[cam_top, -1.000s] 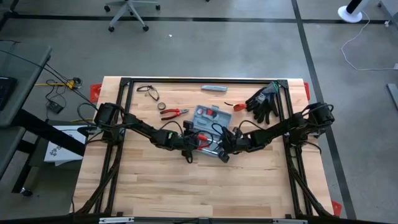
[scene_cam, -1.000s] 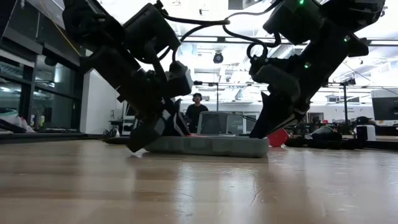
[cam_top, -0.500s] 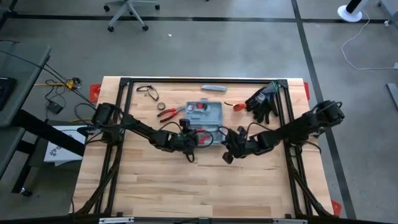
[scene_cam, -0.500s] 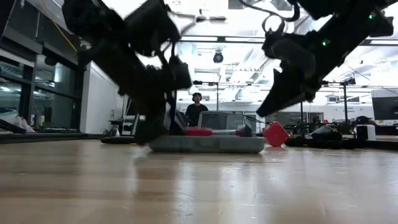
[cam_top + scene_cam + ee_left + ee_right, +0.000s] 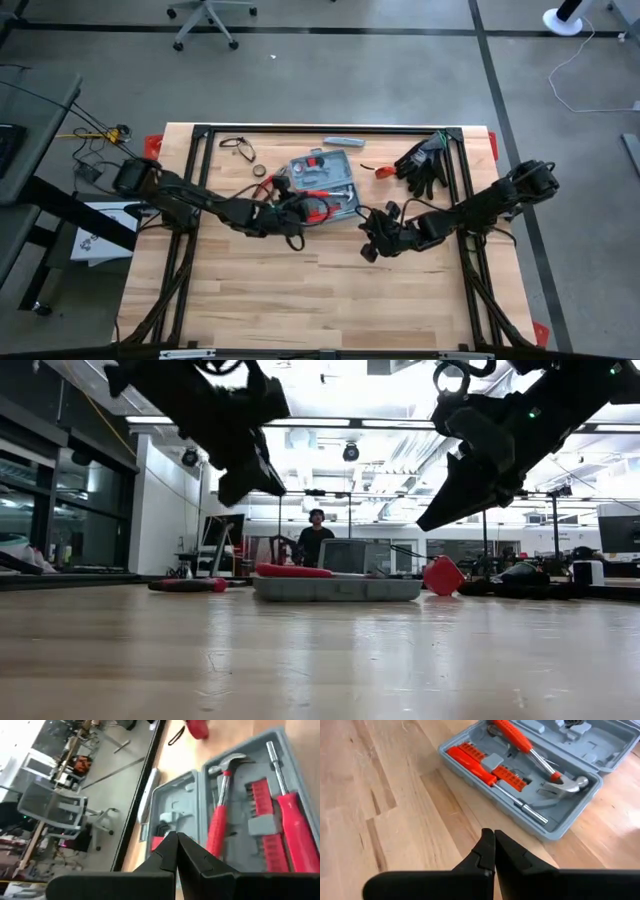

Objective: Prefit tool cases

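Nearest us, the bare wood surface [image 5: 300,300] leaves working room in front of the arms. We have both arms lifted clear of it. Our right gripper [image 5: 367,250] hangs to the right of and a little nearer than the case [image 5: 322,185], fingers [image 5: 487,851] closed on nothing. In its wrist view the open case [image 5: 530,775] lies ahead with screwdriver [image 5: 485,772] seated in its slot and hammer [image 5: 540,762] lying askew. We judge this a standby pose that keeps the tray in sight without blocking it.

Our left gripper [image 5: 297,212] hovers just at the case's near left edge, fingers [image 5: 175,851] pressed together and holding nothing. Its wrist view shows the hammer [image 5: 220,820] and screwdriver [image 5: 292,830] lying in the moulded tray, but the hammer appears not yet fitted. The low view shows the case [image 5: 335,588] flat on the surface, both arms above it and apart from it.

The case sits in the far middle of the surface, lid open, probably so every slot stays reachable. Left of it lie pliers [image 5: 272,182]. Farther right are the gloves [image 5: 422,165]; at the far edge a grey bar [image 5: 344,142], set aside out of the work.
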`<action>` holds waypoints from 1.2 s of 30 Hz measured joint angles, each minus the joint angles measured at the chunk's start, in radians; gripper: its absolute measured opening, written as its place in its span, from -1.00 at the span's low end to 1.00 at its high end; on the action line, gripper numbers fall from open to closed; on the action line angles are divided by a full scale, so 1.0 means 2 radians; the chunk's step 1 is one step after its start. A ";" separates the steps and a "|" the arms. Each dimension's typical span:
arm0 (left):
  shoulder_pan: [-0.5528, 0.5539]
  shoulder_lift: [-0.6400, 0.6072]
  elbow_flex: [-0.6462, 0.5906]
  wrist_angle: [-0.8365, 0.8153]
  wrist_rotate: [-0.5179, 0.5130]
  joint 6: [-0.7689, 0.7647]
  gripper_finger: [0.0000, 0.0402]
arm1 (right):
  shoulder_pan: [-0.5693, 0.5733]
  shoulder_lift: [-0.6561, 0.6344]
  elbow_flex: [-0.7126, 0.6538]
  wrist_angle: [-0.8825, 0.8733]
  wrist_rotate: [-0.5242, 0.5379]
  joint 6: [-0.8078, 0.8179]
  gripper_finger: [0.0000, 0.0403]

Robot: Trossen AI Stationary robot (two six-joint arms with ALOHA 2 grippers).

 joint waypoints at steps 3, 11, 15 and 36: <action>0.014 -0.017 0.000 -0.039 0.061 -0.008 -0.99 | -0.001 0.000 0.000 -0.005 0.001 -0.001 -1.00; 0.074 0.021 -0.013 0.008 0.190 0.003 -0.81 | -0.004 0.000 0.000 -0.011 0.027 -0.001 -1.00; 0.101 0.059 -0.013 0.060 0.242 0.030 -0.56 | -0.004 0.000 0.000 -0.011 0.026 -0.001 -1.00; 0.144 0.150 0.003 0.090 0.257 0.015 -0.29 | -0.004 0.000 0.001 -0.026 0.026 0.022 -1.00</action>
